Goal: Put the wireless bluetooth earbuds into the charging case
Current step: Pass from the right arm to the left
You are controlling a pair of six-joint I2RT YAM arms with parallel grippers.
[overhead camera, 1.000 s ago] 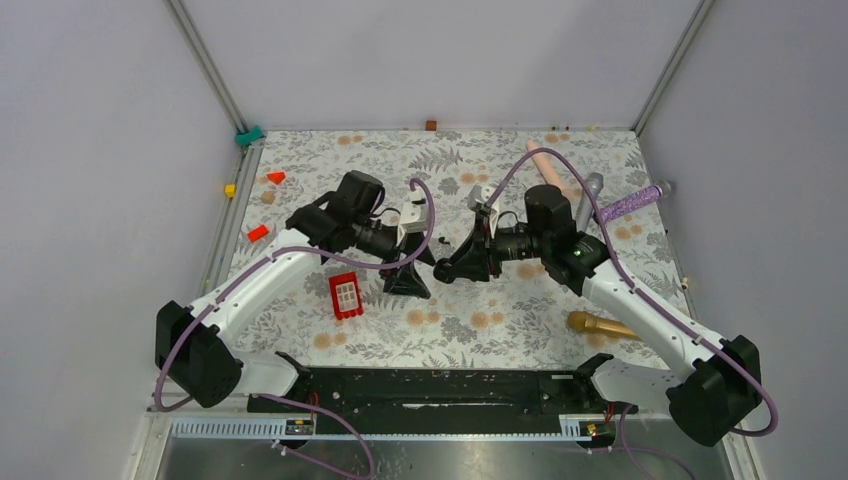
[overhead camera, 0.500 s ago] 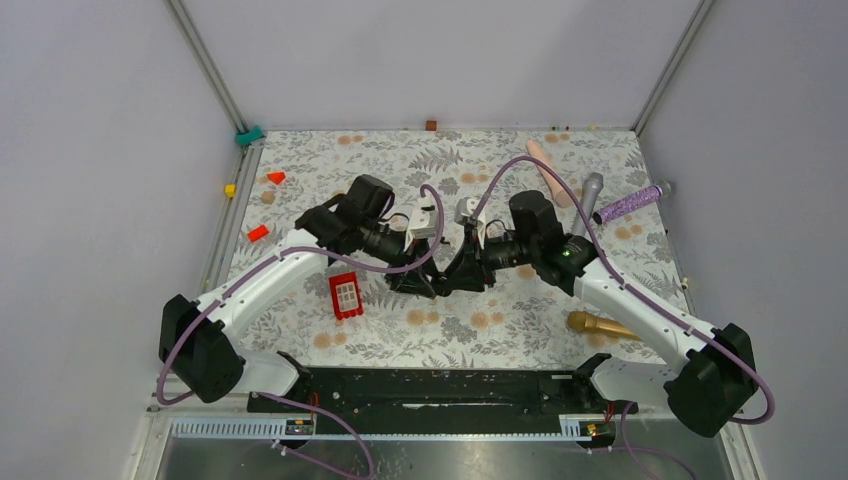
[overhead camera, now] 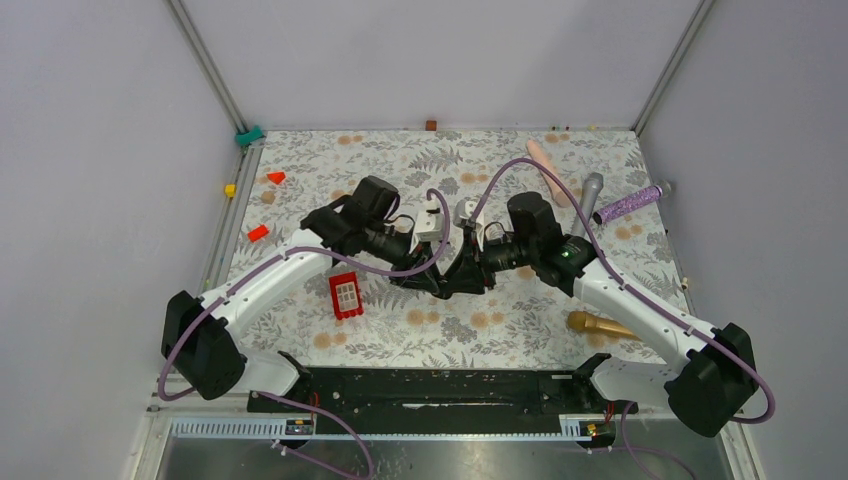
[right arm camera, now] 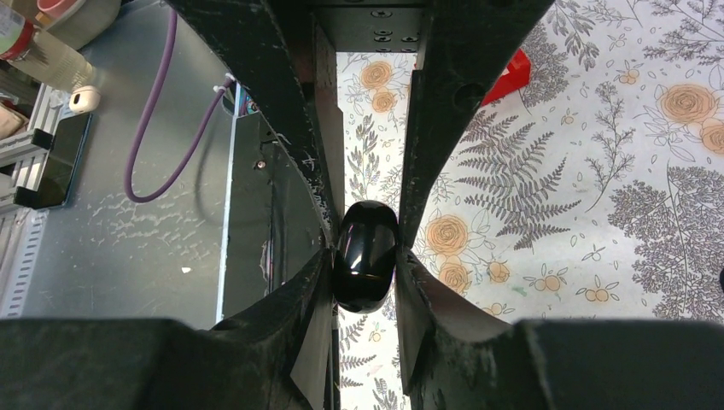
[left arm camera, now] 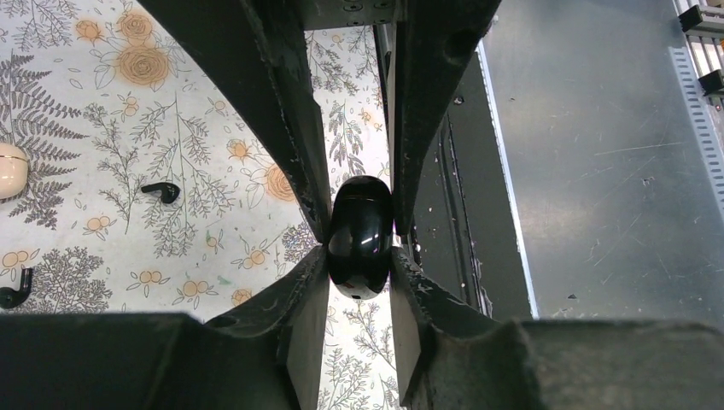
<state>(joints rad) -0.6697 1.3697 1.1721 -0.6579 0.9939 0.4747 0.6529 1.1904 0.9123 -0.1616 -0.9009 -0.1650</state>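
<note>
The charging case [left arm camera: 361,224], a glossy black oval, hangs above the floral table mat between both grippers. My left gripper [left arm camera: 360,260] is shut on its near end, and the right arm's fingers clamp it from the far side. In the right wrist view the same case [right arm camera: 365,243] sits pinched in my right gripper [right arm camera: 364,256]. Seen from above, the left gripper [overhead camera: 428,281] and right gripper [overhead camera: 468,279] meet tip to tip at mid-table and hide the case. Two black earbuds lie on the mat, one [left arm camera: 162,191] left of the case and another [left arm camera: 12,295] at the picture's left edge.
A red block [overhead camera: 345,296] lies by the left arm, with small red pieces [overhead camera: 258,232] further left. A gold object [overhead camera: 600,324], a grey microphone [overhead camera: 590,195], a purple handle [overhead camera: 630,205] and a peach cylinder [overhead camera: 545,162] lie on the right. The black base rail [overhead camera: 440,385] runs along the near edge.
My left gripper has moved slightly right to meet the right gripper and closed onto the case. The right arm has shifted slightly left, still gripping.
</note>
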